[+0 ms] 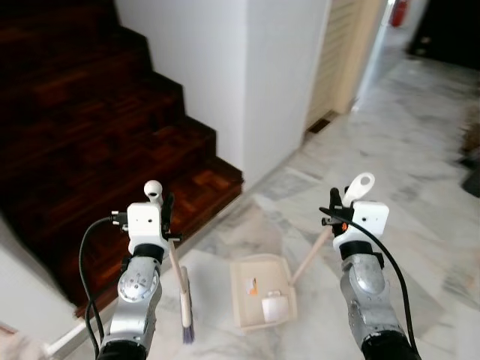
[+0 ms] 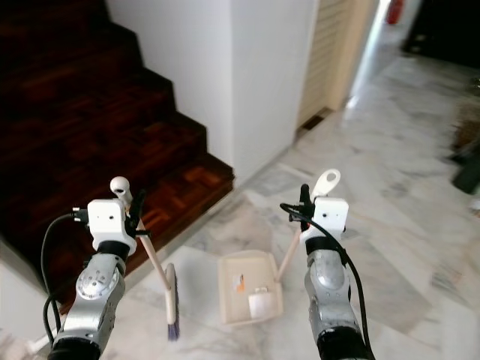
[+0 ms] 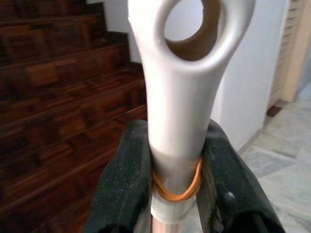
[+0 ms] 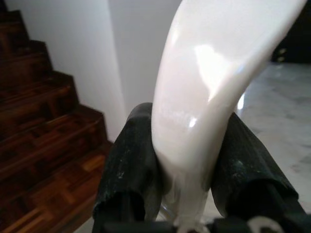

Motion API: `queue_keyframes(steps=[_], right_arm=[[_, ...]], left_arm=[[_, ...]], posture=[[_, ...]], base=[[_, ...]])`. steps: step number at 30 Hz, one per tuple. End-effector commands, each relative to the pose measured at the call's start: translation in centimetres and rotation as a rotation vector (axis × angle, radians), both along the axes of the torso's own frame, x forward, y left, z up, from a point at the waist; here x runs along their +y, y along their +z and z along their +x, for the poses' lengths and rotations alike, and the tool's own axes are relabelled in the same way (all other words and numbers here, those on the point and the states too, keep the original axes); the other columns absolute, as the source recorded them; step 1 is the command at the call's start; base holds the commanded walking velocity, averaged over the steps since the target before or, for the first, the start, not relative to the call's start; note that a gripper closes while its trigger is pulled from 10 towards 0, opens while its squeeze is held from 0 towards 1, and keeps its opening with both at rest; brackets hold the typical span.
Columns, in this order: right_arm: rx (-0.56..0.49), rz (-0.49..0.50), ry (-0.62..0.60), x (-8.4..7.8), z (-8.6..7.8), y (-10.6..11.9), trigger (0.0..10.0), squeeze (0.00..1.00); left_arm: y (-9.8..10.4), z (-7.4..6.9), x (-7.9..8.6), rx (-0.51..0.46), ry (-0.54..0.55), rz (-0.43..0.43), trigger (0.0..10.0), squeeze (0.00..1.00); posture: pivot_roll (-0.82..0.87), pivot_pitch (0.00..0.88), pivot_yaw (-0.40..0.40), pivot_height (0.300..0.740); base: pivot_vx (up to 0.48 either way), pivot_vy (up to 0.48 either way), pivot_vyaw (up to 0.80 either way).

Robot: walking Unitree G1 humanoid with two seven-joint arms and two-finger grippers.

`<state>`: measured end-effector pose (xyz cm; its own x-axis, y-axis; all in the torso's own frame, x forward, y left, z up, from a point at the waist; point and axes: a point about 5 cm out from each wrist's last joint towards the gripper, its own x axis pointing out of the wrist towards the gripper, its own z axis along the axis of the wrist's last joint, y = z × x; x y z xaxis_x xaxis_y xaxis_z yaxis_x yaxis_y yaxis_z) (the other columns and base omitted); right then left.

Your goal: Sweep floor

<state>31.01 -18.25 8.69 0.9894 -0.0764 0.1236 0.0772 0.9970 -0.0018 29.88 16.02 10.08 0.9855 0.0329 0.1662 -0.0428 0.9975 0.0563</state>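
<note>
The left gripper [image 3: 177, 187] clamps the cream broom [image 1: 182, 294] near its looped handle top, bristles on the marble floor [image 1: 420, 187], while the right gripper [image 4: 187, 174] pinches the cream dustpan [image 1: 262, 292] handle.

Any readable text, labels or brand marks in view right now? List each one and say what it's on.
No readable text.
An orange mark on the floor of the dustpan: too small and blurred to read.
The white handle ends in the left gripper and the right gripper: plain, no print.
</note>
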Motion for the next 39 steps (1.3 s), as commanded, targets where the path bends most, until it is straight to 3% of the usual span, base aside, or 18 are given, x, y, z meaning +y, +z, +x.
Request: queue_keyframes(steps=[1,30,39], right_arm=[[-0.057,0.003,0.006,0.10,0.54,1.37,10.0,0.00],[-0.058,0.004,0.025,0.53,0.75,1.41,10.0,0.00],[-0.037,0.048,0.042,0.75,0.72,1.06,10.0,0.00]], left_arm=[[0.93,0.22,0.17,-0.039,0.010,0.013,10.0,0.00],[0.94,0.19,-0.02,-0.036,-0.001,0.012,10.0,0.00],[0.71,0.01,0.21,-0.023,0.014,-0.002,10.0,0.00]], posture=[[0.12,0.000,-0.005,0.740],[0.12,0.000,0.003,0.740],[0.12,0.000,-0.001,0.740]], base=[[0.000,0.000,0.80],[0.000,0.000,0.80],[0.000,0.132,0.14]])
